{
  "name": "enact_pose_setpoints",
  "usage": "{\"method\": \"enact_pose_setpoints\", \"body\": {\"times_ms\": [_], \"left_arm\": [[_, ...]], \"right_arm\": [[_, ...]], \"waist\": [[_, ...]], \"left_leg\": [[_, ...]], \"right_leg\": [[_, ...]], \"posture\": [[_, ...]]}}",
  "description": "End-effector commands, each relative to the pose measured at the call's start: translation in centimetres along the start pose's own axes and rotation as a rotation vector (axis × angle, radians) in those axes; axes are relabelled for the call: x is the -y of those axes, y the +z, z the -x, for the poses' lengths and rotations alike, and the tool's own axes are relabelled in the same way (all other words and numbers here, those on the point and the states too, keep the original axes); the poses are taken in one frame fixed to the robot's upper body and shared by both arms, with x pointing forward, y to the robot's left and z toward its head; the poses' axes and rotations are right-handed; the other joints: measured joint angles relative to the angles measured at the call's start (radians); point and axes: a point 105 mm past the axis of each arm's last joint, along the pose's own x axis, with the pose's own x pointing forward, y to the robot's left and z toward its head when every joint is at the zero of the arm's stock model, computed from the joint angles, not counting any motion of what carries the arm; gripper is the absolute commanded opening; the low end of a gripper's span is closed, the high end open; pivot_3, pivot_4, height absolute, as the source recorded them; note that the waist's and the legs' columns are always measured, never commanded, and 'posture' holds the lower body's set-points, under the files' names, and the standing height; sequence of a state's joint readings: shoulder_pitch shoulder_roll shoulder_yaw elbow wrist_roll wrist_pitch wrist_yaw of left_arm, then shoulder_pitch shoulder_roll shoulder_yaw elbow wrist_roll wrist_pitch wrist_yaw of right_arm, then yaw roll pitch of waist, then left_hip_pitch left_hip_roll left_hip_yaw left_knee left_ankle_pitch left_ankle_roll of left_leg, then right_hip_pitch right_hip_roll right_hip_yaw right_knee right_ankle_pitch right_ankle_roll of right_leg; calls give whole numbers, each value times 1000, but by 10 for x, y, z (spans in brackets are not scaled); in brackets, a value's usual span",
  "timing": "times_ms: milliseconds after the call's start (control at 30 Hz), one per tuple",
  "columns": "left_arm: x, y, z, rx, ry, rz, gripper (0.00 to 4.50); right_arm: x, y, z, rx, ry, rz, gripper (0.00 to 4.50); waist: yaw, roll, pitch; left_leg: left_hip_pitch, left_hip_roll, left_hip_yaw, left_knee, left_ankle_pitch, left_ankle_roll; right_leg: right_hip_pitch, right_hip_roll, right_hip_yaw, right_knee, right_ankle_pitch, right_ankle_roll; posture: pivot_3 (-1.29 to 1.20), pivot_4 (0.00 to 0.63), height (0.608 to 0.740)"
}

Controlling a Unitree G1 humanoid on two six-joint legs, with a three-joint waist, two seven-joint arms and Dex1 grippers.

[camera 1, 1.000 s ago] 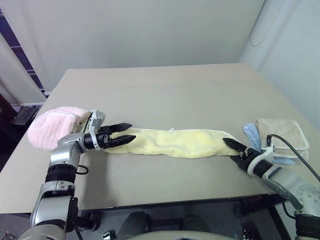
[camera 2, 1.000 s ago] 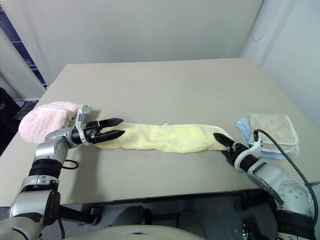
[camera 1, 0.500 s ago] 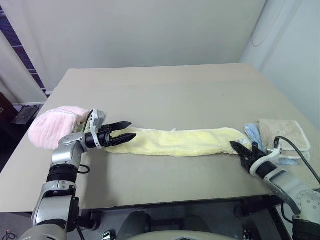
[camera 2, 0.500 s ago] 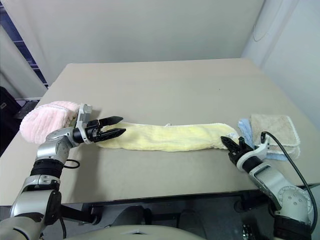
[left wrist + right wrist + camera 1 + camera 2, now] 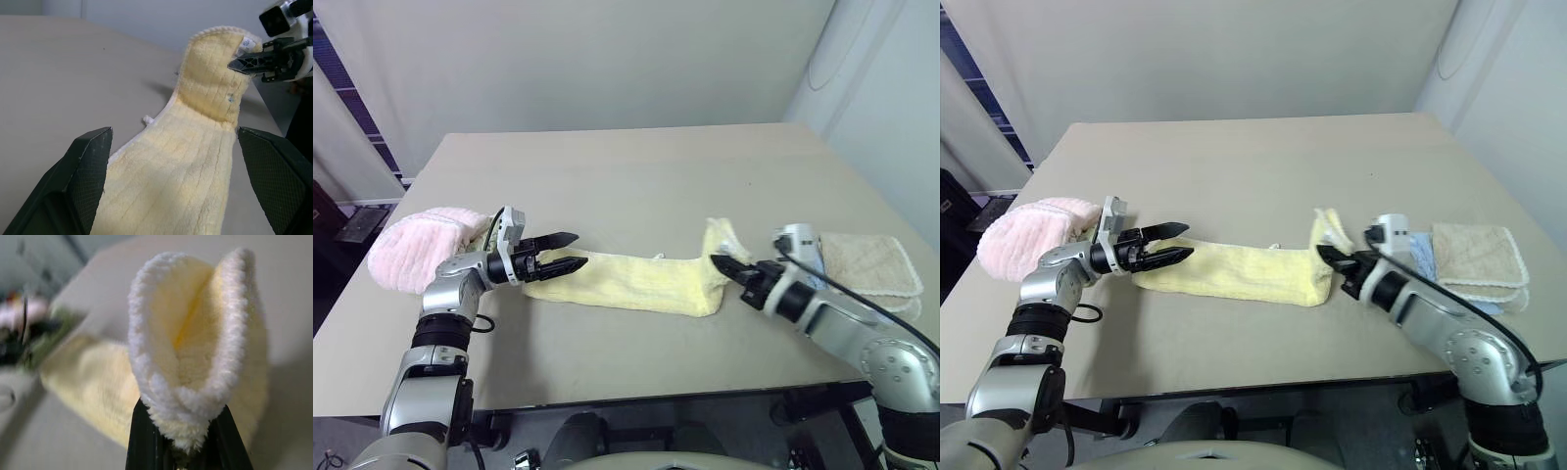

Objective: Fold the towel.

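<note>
On the tabletop (image 5: 636, 186) in the head view, the towel (image 5: 626, 282) lies stretched between both arms. Left wrist view: the left claw (image 5: 570, 252) gapes wide over its near end. Right wrist view: the right claw (image 5: 182, 440) pinches the raised far end.

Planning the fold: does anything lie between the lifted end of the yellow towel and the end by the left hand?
Nothing visible does. The right hand holds one end of the yellow towel up; only the towel's own length runs on to the open left hand.
</note>
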State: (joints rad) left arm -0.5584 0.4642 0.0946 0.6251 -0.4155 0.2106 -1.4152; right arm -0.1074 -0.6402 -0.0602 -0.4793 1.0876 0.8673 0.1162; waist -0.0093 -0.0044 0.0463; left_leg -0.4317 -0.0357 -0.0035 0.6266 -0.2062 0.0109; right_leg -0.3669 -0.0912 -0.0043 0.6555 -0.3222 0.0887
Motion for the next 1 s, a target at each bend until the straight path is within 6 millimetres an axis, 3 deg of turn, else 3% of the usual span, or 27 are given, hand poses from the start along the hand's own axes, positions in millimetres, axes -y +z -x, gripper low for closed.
{"method": "enact_pose_setpoints", "body": {"times_ms": [33, 233, 400, 533, 700, 800, 900, 1000], "left_arm": [[2, 15, -5, 23, -24, -59, 4321], [4, 18, -7, 37, -30, -70, 4321], [6, 19, -7, 41, -33, -79, 4321], [6, 20, -7, 43, -33, -81, 4321], [8, 31, -10, 84, -52, -52, 4321], [13, 38, -15, 99, -90, -47, 4321], [19, 46, -25, 115, -135, -47, 4321], [28, 52, -43, 120, -206, -46, 4321]], "right_arm": [[-25, -4, -15, -36, 99, 134, 26], [-25, -17, -55, -79, 99, 150, 26], [-22, -32, -70, -138, 86, 120, 26], [-28, -34, -74, -130, 123, 66, 955], [-42, -23, -63, -74, 209, 28, 2752], [-55, -13, -46, -27, 328, -2, 3815], [-53, 0, -32, 35, 367, -28, 3815], [-33, 18, -28, 146, 284, -43, 3815]], "waist": [[-1, 0, 0], [-4, -1, 0], [0, -1, 0], [-4, -1, 0], [-3, -1, 0], [-1, -1, 0], [-2, -1, 0], [-1, -1, 0]], "left_leg": [[0, 0, 0, 0, 0, 0], [-1, 0, 0, 1, 0, 0], [-1, 0, 0, 1, 0, 0], [-2, -1, 0, 1, 0, 0], [-2, -1, 0, 1, 0, 0], [-2, -1, 0, 2, 0, 0], [-2, -1, 0, 3, 0, 0], [-2, -1, 0, 3, 0, 0]], "right_leg": [[0, 0, 0, 0, 0, 0], [-1, 0, 0, 0, 1, 0], [-2, 0, 0, 0, 1, 2], [-2, 0, 0, 1, 4, 6], [-4, 1, 0, 4, 4, 6], [-3, 1, 0, 4, 4, 6], [-3, 0, 0, 4, 4, 6], [-3, 0, 0, 4, 5, 5]], "posture": [[0, 0, 731], [0, 0, 731], [0, 0, 731], [0, 0, 731], [0, 0, 731], [0, 0, 731], [0, 0, 731], [0, 0, 731]]}}
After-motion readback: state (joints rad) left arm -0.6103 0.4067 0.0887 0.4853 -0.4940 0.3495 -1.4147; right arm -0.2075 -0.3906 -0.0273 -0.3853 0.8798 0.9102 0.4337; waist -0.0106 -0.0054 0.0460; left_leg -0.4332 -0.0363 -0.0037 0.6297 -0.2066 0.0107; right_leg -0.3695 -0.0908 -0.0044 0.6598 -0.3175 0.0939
